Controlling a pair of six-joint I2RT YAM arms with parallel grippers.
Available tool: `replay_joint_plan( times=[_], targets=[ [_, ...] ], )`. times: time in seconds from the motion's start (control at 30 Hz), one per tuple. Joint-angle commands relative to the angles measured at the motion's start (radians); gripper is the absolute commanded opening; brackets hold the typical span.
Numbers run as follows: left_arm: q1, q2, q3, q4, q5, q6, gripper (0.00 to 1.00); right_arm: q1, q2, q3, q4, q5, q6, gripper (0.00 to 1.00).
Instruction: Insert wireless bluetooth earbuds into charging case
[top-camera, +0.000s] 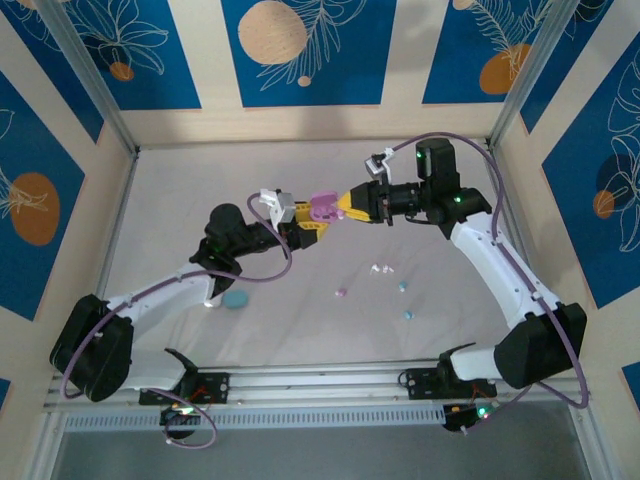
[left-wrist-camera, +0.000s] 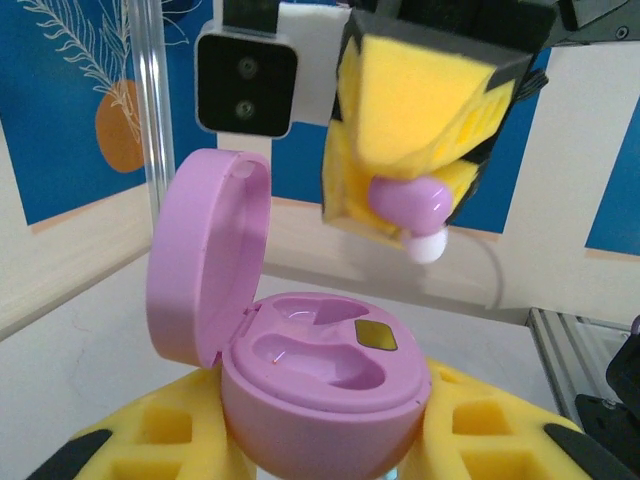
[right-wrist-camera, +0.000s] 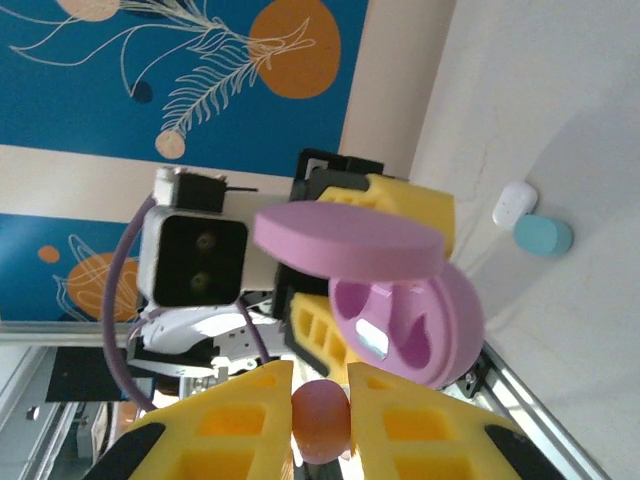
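**A:** White table (top-camera: 330, 335), blue panels (top-camera: 300, 50) with leaf drawings all round. What's the left gripper (top-camera: 303, 222) doing?

**B:** It's clamped on the pink case (left-wrist-camera: 320, 385) and holds it up off the table. The lid (left-wrist-camera: 205, 260) is swung open and stands upright.

**A:** And the right gripper (left-wrist-camera: 395, 195)?

**B:** Closed on a pink earbud (left-wrist-camera: 415, 205), pinched between its yellow pads with the white tip pointing down. The bud hangs just above the case's sockets, apart from them.

**A:** The others?

**B:** Loose on the table, nearer the right arm's side: a white pair (top-camera: 381, 268), a loose pink earbud (top-camera: 341, 292) and two teal ones (top-camera: 403, 287). A teal case (top-camera: 236, 298) lies by the left arm, with a white case (right-wrist-camera: 514, 203) just beside it.
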Motion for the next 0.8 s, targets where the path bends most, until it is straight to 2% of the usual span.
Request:
replay_joint_plan(
  times=[0.0,0.3,0.77],
  targets=[
    [-0.019,0.002,0.041,0.046,0.035,0.002,0.25,0.019,0.012,0.030,0.020,0.049,-0.016,0.18],
    [-0.025,0.002,0.055,0.028,0.041,0.002,0.25,0.038,0.031,0.039,0.047,0.098,-0.009,0.18],
    [-0.027,-0.002,0.055,0.070,0.036,-0.034,0.24,0.079,0.039,0.088,-0.116,0.210,-0.156,0.21]
  ],
)
